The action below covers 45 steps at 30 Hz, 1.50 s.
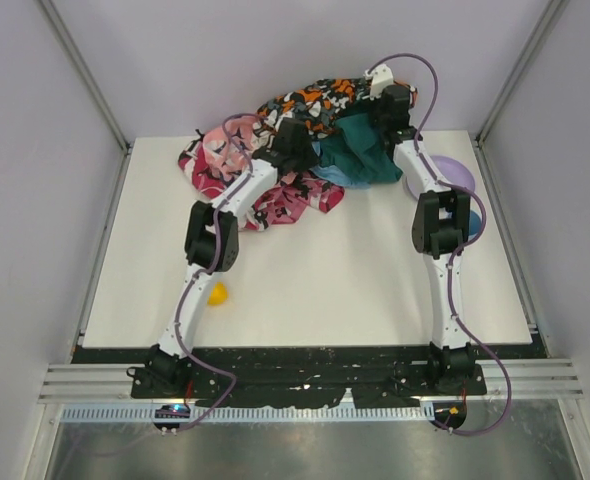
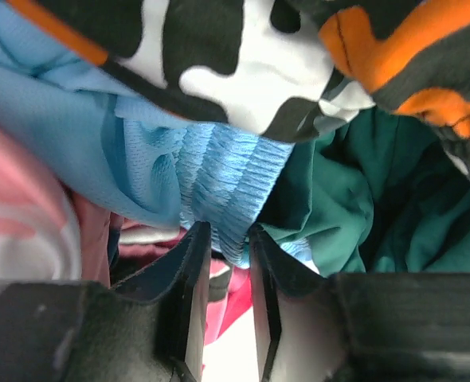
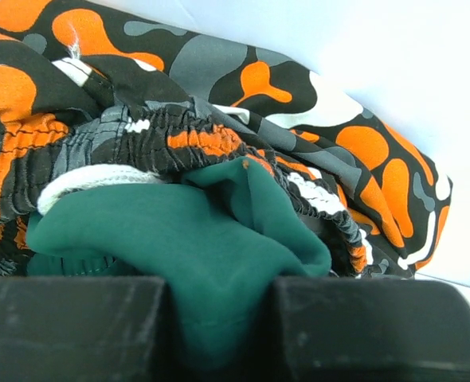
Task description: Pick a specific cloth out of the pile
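The fingers (image 2: 189, 278) of the left gripper (image 2: 227, 232) pinch the cloth (image 2: 219, 171), which goes up from them to 12 o'clock. The right gripper (image 3: 219, 298) squeezes the teal cloth (image 3: 179, 231). Both are in the pile (image 1: 315, 105) at 12 o'clock on the table (image 1: 325, 270).

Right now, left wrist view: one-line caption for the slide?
Left gripper pinches the sky-blue cloth by its ribbed waistband, under the orange-black-white garment, teal cloth at right.

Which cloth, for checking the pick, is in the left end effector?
The sky-blue cloth: its ribbed band sits inside the left end effector; teal cloth and orange-patterned cloth lie outside.
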Available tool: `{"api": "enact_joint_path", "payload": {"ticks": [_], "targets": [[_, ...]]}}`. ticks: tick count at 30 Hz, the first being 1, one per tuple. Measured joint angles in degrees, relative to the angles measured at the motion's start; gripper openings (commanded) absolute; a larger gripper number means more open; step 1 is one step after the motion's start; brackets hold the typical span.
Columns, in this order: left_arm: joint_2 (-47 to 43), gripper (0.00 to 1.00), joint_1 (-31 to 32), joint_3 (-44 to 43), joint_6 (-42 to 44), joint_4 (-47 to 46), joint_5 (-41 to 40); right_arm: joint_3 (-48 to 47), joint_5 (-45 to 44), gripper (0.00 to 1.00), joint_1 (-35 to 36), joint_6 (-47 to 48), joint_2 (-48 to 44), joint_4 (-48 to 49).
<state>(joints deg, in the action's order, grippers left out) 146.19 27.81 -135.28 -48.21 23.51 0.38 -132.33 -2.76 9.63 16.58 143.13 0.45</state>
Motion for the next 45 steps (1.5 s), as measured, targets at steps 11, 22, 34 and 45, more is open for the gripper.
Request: {"api": "enact_joint_path", "payload": {"ticks": [11,22,34,45], "targets": [[3.21,0.0,0.0,-2.25,-2.47,-1.51,-0.85,3.39,0.17,0.05,0.0,0.0,-0.46,1.09],[-9.6,0.0,0.42,16.48,3.15,-1.95,-4.79,3.69,0.2,0.05,0.0,-1.18,-0.76,0.44],[-25.97,0.0,0.63,12.39,17.49,0.52,-6.32,5.53,-4.35,0.05,2.51,5.4,-0.92,-0.98],[-37.4,0.0,0.59,-1.9,28.0,3.54,-6.08,7.3,-6.93,0.06,8.26,10.05,-0.92,-2.99]]}}
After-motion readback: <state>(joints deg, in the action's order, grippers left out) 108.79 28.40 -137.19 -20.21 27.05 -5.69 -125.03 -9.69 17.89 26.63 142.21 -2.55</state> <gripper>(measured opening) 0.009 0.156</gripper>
